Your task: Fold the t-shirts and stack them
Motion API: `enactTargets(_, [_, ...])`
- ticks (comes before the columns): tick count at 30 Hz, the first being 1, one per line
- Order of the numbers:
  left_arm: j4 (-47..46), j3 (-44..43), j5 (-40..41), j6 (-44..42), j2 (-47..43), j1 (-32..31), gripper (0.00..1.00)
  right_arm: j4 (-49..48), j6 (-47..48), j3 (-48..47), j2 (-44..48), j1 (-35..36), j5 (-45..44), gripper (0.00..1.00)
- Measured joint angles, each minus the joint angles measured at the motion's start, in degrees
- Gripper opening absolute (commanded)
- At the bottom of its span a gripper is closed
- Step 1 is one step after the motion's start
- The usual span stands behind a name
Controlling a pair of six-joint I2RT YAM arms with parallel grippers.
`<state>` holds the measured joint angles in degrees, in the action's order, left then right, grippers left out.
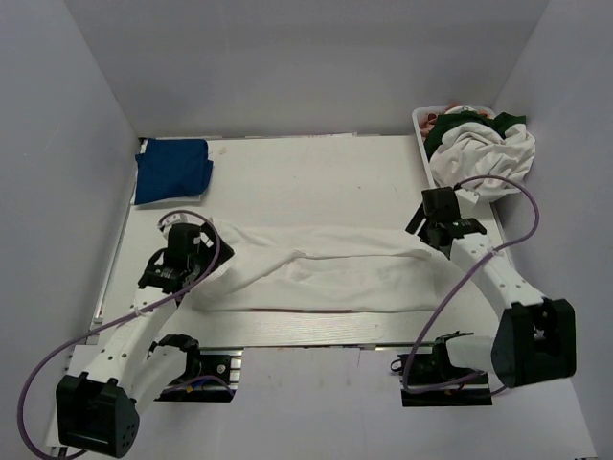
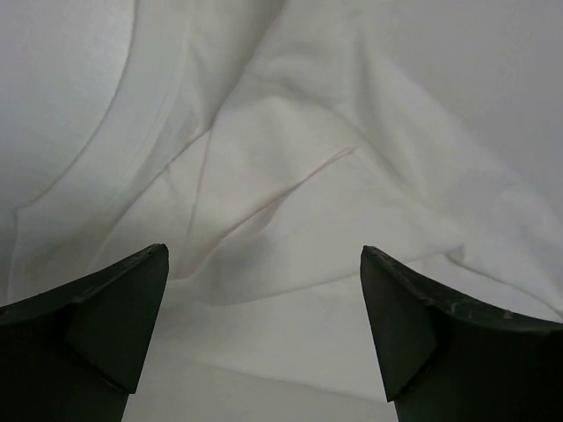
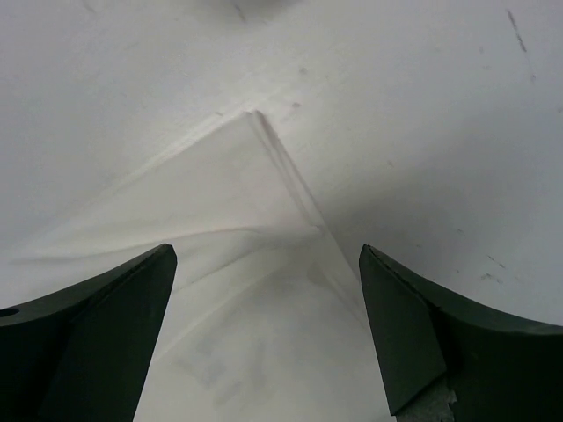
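Note:
A large white t-shirt (image 1: 326,273) lies folded into a long band across the table's middle. My left gripper (image 1: 196,240) is open over its left end; the left wrist view shows wrinkled white cloth (image 2: 290,202) between the spread fingers (image 2: 114,308). My right gripper (image 1: 436,238) is open over the right end; the right wrist view shows a pointed corner of the white shirt (image 3: 255,220) between its fingers (image 3: 413,325). A folded royal-blue t-shirt (image 1: 172,170) lies at the back left. More tees, white (image 1: 484,153) and dark green (image 1: 460,123), are heaped at the back right.
A white lattice basket (image 1: 421,123) holds the heap at the back right corner. White walls enclose the table on three sides. Purple cables loop from both arms. The arm bases stand at the near edge.

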<state>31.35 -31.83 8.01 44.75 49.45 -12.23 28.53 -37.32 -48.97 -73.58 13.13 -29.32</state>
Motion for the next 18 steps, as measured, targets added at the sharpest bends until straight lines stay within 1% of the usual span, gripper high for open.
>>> enactTargets(2, [-2.56,-2.27,-1.03,-0.39,1.99,0.0,1.0,-3.06,1.27,0.28,2.95,0.0,2.51,0.9])
enactTargets(5, [-7.74,-4.74,-4.09,-1.53,9.05,0.0,1.0,-9.14,4.0,1.27,3.69,0.24,8.2,0.9])
enactTargets(9, [-13.92,-7.72,-8.35,-3.23,22.71,0.0,1.0,-15.47,7.08,1.4,-2.6,1.22,15.21,0.9])
enactTargets(12, [-16.65,-10.54,-8.74,-3.89,33.59,0.04,1.0,-16.98,7.52,0.74,-10.25,1.99,18.47,0.9])
enactTargets(14, [-15.52,-15.28,-9.03,-4.15,39.91,0.15,1.0,-16.72,6.99,0.76,-14.14,2.21,19.15,0.9])
enactTargets(15, [-16.41,-17.86,-8.96,-4.31,42.36,0.17,1.0,-16.55,6.43,0.92,-15.47,2.23,19.23,0.9])
enactTargets(18, [-16.65,-25.83,-9.09,-4.5,50.31,0.44,1.0,-17.14,4.48,1.68,-16.35,2.38,19.19,0.9])
